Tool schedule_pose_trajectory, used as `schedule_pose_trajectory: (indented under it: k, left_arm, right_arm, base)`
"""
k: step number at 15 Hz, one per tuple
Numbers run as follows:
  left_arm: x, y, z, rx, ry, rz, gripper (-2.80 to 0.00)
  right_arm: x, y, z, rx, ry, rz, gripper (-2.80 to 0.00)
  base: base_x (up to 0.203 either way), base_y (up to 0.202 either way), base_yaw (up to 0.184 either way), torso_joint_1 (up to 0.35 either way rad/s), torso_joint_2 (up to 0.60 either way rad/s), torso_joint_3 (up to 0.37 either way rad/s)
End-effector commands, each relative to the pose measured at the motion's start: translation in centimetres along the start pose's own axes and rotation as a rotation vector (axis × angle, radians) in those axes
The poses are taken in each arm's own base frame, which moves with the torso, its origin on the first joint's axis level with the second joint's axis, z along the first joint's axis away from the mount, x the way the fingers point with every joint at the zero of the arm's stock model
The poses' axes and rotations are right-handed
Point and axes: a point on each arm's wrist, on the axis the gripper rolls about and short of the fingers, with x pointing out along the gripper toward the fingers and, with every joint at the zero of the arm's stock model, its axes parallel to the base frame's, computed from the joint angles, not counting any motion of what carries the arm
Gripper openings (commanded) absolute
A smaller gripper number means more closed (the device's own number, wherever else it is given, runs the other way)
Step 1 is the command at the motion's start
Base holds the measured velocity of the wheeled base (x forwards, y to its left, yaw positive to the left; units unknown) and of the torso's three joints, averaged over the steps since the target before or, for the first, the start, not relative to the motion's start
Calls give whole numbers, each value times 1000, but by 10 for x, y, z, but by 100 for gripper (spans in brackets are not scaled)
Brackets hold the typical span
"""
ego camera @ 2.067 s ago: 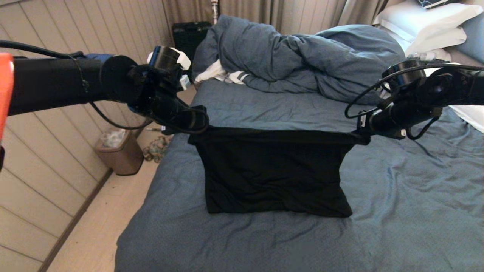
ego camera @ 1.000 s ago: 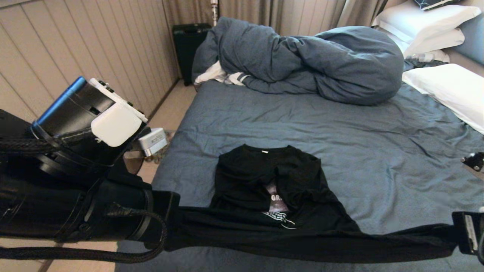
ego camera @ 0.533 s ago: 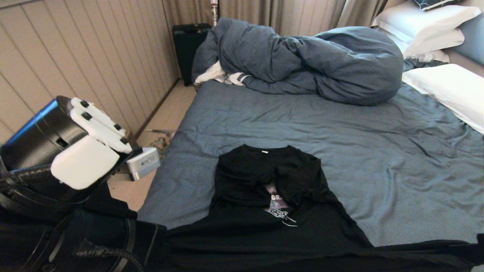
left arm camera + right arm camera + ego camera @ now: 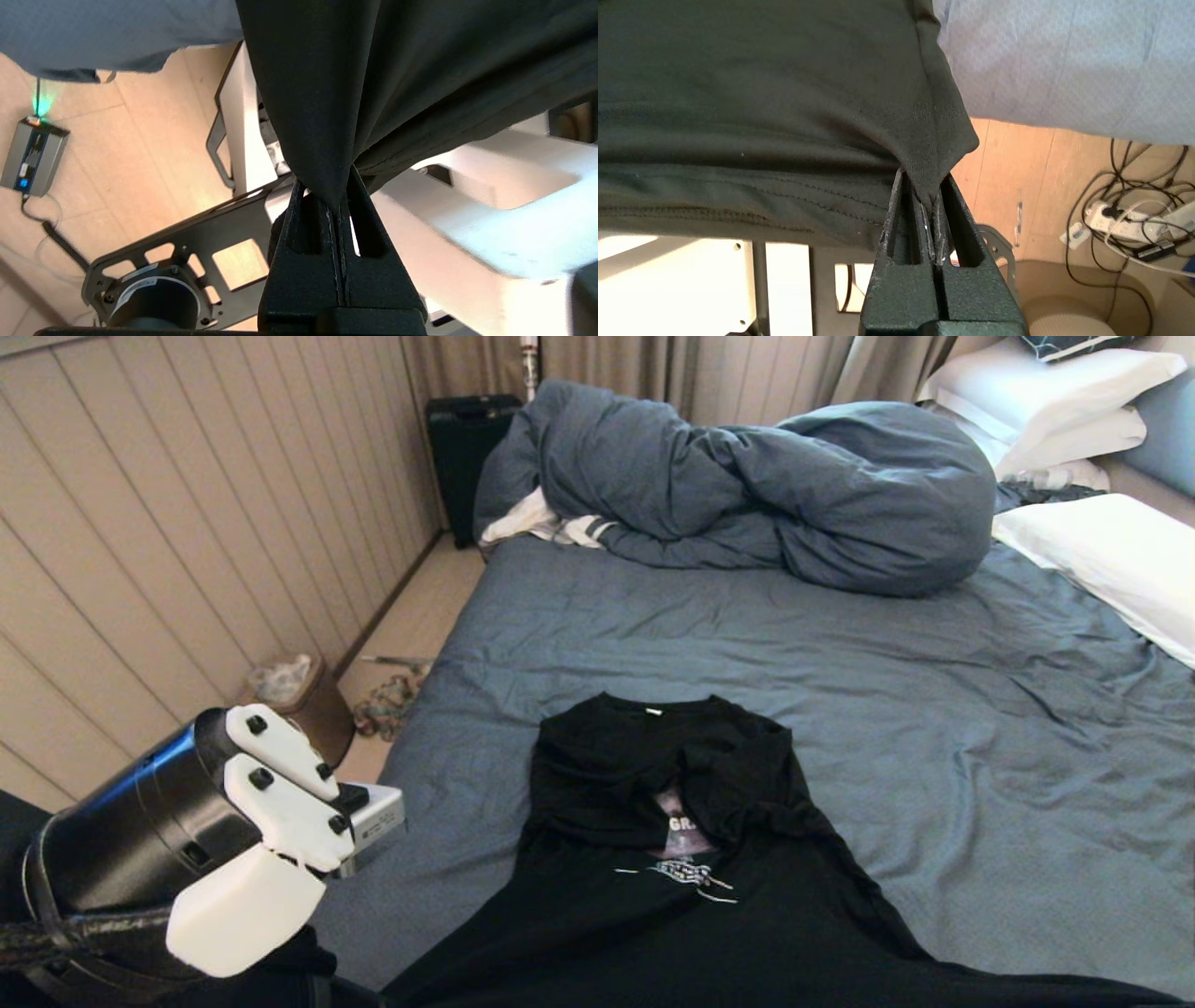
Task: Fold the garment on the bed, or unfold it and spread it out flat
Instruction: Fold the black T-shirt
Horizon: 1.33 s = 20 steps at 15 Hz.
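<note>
Garment on bed, hem corners pinched by left claw, right claw

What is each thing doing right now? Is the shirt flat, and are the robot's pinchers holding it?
T-shirt: print side up on the bed, crumpled in the middle, near edge pulled off the mattress.
Left tool: shut on the T-shirt's edge.
Right tool: shut on the T-shirt's edge.
Duvet: bunched in a heap.
Bed: sheet wrinkled.

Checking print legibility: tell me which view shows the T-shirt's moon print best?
Head view: the moon print shows mid T-shirt, partly covered by folds. Both wrist views show only plain black cloth pinched in each hand.
</note>
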Motion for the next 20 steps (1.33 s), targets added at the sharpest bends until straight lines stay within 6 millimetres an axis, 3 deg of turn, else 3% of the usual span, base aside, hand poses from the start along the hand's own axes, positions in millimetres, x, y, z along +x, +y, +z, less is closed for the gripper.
schedule_pose_trajectory:
  k: [1,4,7,9,12,14,16,20]
  left_arm:
    - [5,1,-2,2,19,14,-280]
    - [10,-4,10,-19,-36,-4,-280]
    - [38,6,42,-91,-75,45,-280]
    - [58,24,77,-163,-102,86,-280]
    - [52,47,133,-209,-225,53,-280]
    - [47,55,161,-218,-296,46,-280]
    - [56,63,180,-217,-320,57,-280]
    - [108,77,216,-223,-293,91,-280]
  right_arm:
    - [1,0,-1,3,5,-2,-280]
    - [9,3,12,4,-5,-2,-280]
    - [44,12,49,0,22,-24,-280]
    - [74,11,80,25,26,-55,-280]
    - [105,6,141,59,-49,-79,-280]
    - [123,4,172,76,-80,-85,-280]
    - [139,4,194,84,-96,-86,-280]
    - [166,4,231,90,-138,-87,-280]
  base:
    - [0,0,0,0,0,0]
    - [0,0,0,0,0,0]
    - [0,0,0,0,0,0]
    - [0,0,0,0,0,0]
    - [0,0,0,0,0,0]
    - [0,0,0,0,0,0]
    - [0,0,0,0,0,0]
    - [0,0,0,0,0,0]
